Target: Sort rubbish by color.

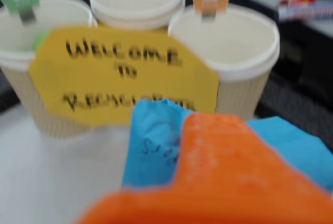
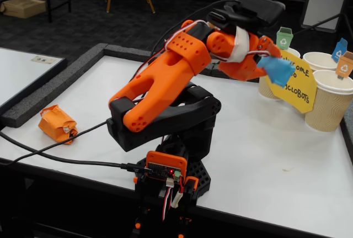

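My gripper (image 2: 269,65) hangs in the air, shut on the light blue rubbish bundle (image 2: 277,70), just left of the paper cups in the fixed view. In the wrist view, that blue bundle (image 1: 154,146) sits behind an orange finger (image 1: 234,177), right in front of the yellow sign. The orange taped bundle (image 2: 57,123) lies alone on the table's far left. A bit of green (image 1: 40,40) shows inside the green-tagged cup (image 1: 21,52); I cannot tell what it is.
Three tan cups stand together: green-tagged, blue-tagged (image 2: 320,60) and orange-tagged (image 2: 330,102). A yellow "WELCOME" sign (image 2: 300,86) leans across their fronts. A black cable (image 2: 60,158) crosses the table's left part. A raised dark border (image 2: 55,86) edges the table.
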You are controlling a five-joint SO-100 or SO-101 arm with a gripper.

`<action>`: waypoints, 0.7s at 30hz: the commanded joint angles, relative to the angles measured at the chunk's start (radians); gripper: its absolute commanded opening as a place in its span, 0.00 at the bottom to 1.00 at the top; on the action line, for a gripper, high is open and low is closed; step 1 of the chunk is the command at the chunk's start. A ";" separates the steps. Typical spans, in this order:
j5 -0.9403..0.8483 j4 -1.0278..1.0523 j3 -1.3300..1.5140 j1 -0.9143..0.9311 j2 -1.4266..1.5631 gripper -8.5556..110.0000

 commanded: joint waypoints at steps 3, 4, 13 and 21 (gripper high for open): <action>-0.021 -0.083 -0.247 -0.051 -0.170 0.08; -0.021 -0.081 -0.284 -0.063 -0.210 0.08; -0.009 -0.026 -0.555 -0.163 -0.535 0.07; -0.017 -0.241 -0.661 -0.121 -0.790 0.07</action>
